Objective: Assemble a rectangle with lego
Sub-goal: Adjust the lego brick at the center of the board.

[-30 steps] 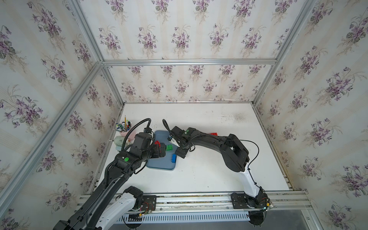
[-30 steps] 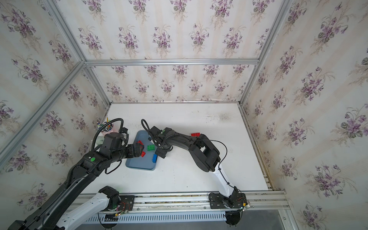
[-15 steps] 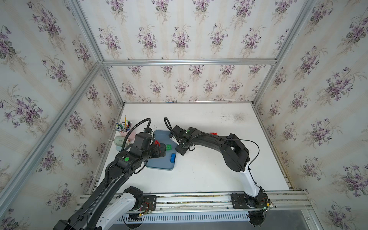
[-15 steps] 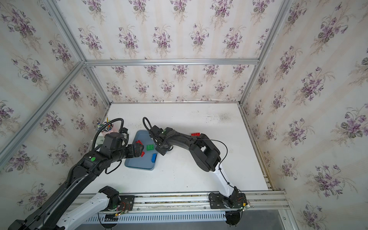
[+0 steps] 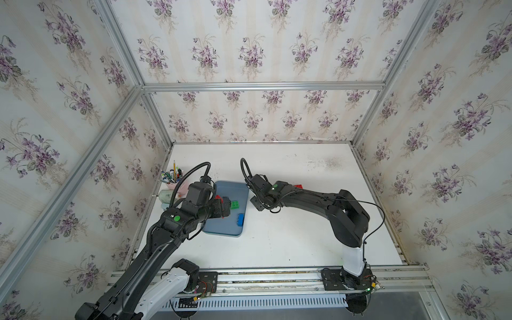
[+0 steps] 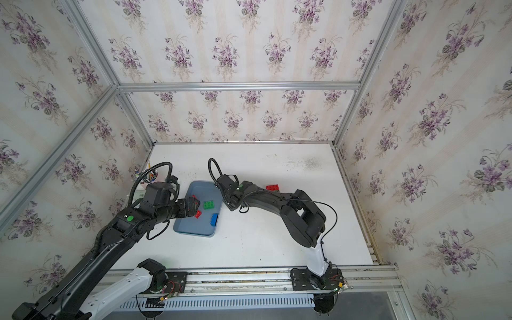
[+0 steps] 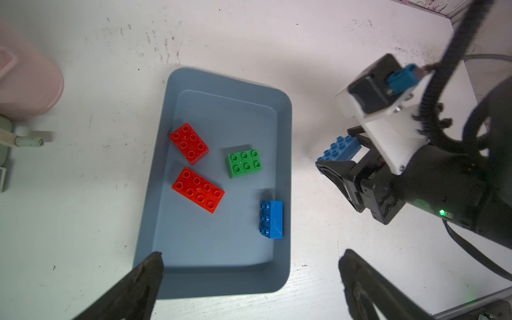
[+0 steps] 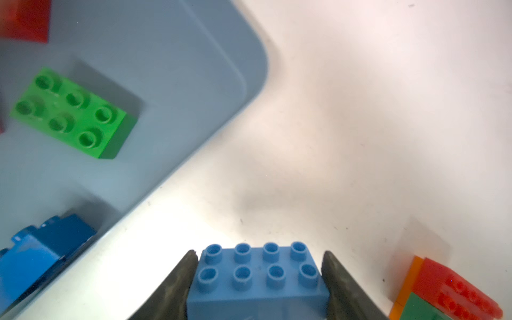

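Just beside the tray (image 7: 286,166), over the worktop (image 8: 360,110), the right tool (image 8: 259,253) pinches the light-blue brick (image 8: 257,279) by its short ends; left tool (image 7: 252,252) spread wide above the tray; four loose bricks (image 7: 244,163) lie inside; judged light, rigid, smooth-sided; flat opposing faces give the surest hold.

Light: bright, even, overhead | Shadows: soft, short, beside green brick (image 8: 69,110) | Glare: table (image 8: 360,97) washed pinkish-white | Focus: light-blue brick (image 8: 257,279) sharp, right wrist view's corners blurred | Distortion: wide-angle stretch in both top views
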Tool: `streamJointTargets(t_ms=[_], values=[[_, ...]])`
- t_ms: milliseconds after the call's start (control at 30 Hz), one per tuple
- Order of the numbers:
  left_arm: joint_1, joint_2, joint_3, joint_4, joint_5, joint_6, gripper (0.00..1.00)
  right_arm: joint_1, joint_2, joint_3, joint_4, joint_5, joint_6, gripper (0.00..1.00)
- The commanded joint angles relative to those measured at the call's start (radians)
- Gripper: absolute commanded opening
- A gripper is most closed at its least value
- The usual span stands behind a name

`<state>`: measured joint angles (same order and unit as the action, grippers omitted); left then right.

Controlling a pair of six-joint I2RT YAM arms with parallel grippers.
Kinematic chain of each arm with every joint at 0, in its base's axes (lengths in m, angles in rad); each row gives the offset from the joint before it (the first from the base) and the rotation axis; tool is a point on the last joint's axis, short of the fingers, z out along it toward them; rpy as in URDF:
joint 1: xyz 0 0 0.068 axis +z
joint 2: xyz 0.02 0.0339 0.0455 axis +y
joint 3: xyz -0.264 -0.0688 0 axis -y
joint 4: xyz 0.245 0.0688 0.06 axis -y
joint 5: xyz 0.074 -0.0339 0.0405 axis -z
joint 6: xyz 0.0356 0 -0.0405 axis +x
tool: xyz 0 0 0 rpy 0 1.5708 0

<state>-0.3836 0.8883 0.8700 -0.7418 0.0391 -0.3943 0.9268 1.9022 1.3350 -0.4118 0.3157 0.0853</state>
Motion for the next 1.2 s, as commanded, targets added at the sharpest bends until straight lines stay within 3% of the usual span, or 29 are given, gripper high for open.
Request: streamJointTargets(t_ms=[0, 133, 400, 633, 1167], values=[[0.001, 0.01, 0.006, 0.007, -0.013, -0.019, 1.0, 0.017, -0.102, -0.173, 0.301, 0.153, 0.194, 0.58], [0.001, 0.026, 0.0, 0.027, -0.011, -0.035, 1.0, 0.089, -0.19, -0.418, 0.642, 0.342, 0.269, 0.57], [0.001, 0.034, -0.027, 0.056, -0.024, -0.057, 1.0, 0.159, -0.105, -0.556, 0.997, 0.6, 0.35, 0.57], [0.0, 0.031, -0.034, 0.053, -0.03, -0.076, 1.0, 0.161, 0.004, -0.534, 1.018, 0.55, 0.443, 0.6], [0.001, 0.061, -0.014, 0.058, -0.047, -0.069, 1.0, 0.16, 0.043, -0.508, 0.899, 0.518, 0.533, 0.74]])
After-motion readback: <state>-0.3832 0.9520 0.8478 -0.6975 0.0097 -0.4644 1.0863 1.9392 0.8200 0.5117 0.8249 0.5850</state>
